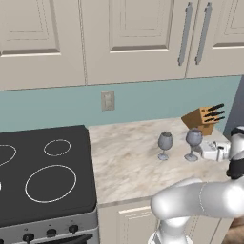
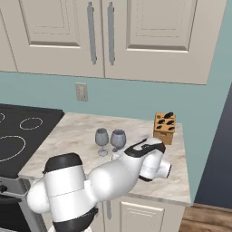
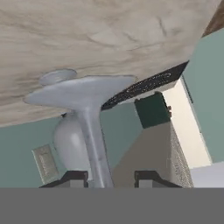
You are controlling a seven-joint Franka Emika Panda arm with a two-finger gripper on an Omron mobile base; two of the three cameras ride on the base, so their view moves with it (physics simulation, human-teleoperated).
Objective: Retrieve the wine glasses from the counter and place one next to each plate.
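Two glasses [image 1: 165, 145] stand near the counter's [image 1: 124, 162] middle; I have the gripper [image 3: 109, 178] straddling the nearer stem, whether clamped I cannot tell.

stove [image 1: 43, 176] cropped left, glass bowl [image 3: 72, 144] cut off

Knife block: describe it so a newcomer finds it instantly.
Start at the beige marbled counter right of the black stovetop. Toward its far right end, by the teal wall, stands the knife block. It is a tilted tan wooden block with dark handles sticking out, unlike the two grey wine glasses in front.
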